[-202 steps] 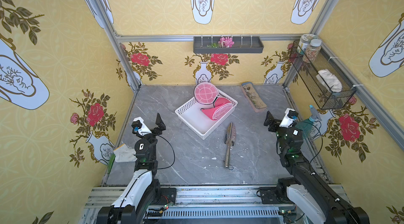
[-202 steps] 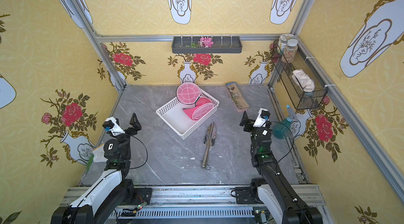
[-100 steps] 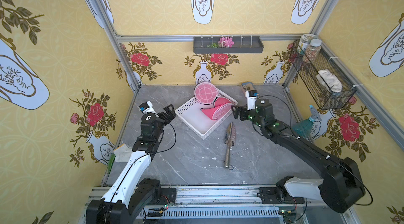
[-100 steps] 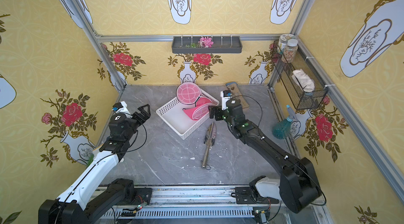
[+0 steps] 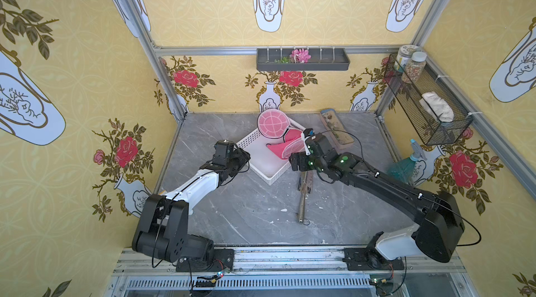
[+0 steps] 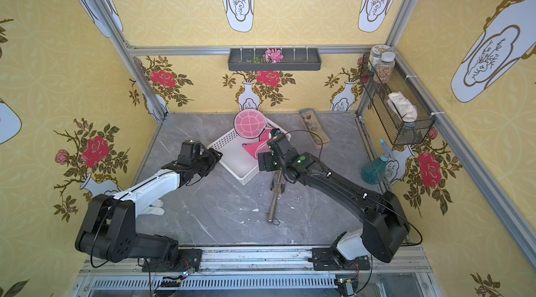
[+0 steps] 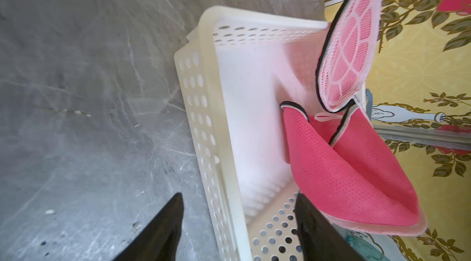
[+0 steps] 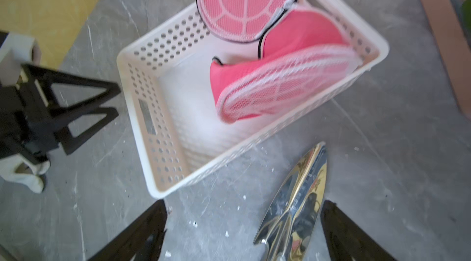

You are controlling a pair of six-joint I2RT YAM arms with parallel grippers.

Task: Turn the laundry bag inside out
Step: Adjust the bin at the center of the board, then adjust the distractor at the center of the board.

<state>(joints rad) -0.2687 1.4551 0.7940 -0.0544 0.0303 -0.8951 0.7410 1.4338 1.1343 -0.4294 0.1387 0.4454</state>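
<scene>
Grey marbled tabletop (image 5: 246,217), yellow floral walls all round. One laundry bag (image 5: 280,147) is found slumped in the far end of one white perforated basket (image 5: 253,165), with its mouth unzipped. Two round netted panels are counted: one (image 8: 248,2) is propped up over the far rim, one (image 8: 285,86) is leaned on the side wall.

The bag is judged light, limp and apt to snag, its panels probably springy. It would best be taken at the black-trimmed mouth edge (image 7: 293,105), near the white tab (image 7: 328,117).

Left gripper (image 7: 238,196): fingers parted, nothing grasped. The basket's near wall is seen between them; contact cannot be told.

Right gripper (image 8: 243,202): fingers spread wide and empty, held above one metal trowel (image 8: 298,196) lying beside the basket.

Also noted: two jars (image 5: 416,66) on the wire shelf and one spray bottle below it.
</scene>
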